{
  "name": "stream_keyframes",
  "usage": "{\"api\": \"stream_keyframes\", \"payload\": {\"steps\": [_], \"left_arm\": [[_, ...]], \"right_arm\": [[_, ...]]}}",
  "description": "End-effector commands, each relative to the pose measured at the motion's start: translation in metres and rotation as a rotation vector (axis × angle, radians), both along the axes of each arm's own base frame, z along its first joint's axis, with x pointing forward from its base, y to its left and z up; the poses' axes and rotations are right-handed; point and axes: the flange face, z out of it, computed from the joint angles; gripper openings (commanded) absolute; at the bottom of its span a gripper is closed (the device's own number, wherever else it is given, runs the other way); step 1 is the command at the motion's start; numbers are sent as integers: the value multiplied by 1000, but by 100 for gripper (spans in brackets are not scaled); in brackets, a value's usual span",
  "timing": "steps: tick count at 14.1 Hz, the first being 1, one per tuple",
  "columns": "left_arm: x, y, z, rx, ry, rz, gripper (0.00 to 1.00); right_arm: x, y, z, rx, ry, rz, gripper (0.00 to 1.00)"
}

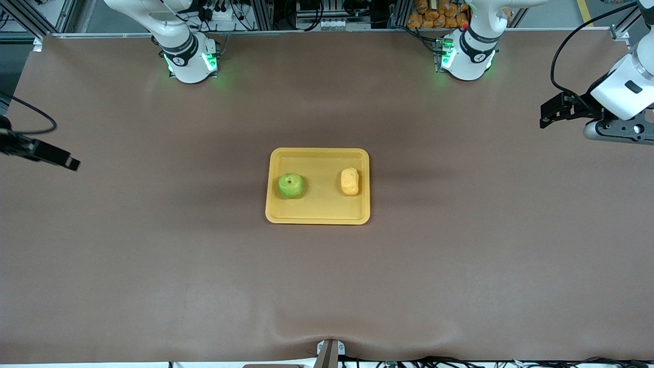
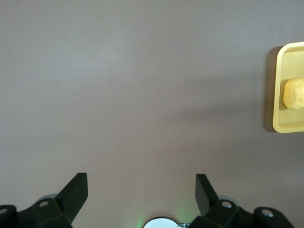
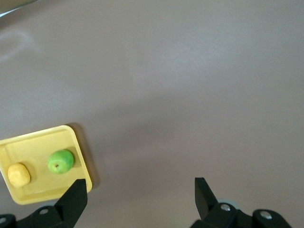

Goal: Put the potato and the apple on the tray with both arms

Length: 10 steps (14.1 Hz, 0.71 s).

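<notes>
1. The right gripper (image 1: 69,162) hangs in the air over bare table at the right arm's end, well apart from the tray; only its tip shows in the front view, but the right wrist view shows its fingers (image 3: 76,197) spread wide and holding nothing.
2. The tray (image 1: 317,217) lies flat at the middle of the brown table (image 1: 153,255).
3. The apple (image 1: 291,185) sits in the tray, toward the right arm's end.
4. The potato (image 1: 349,181) lies in the tray toward the left arm's end, apart from the apple.
5. The left gripper (image 1: 545,120) hangs over the left arm's end of the table, fingers (image 2: 76,192) wide apart and empty.
</notes>
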Motion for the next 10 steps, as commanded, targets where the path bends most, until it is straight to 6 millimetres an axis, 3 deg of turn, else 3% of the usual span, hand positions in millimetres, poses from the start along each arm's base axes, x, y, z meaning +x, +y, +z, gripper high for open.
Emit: {"api": "stream_keyframes", "payload": {"steps": [1,5,10], "left_arm": [[-2,1,1,-12,-4,2,100],[-2,2,1,-12,-4,4,100],[-1,2,0,-12,-3,4,100]], "right_arm": [[-39,-5,16,-22,0,7,100],[-65,-9,20,-70,0,5,100],[-82,-4,13,-73,-23,12,100]]}}
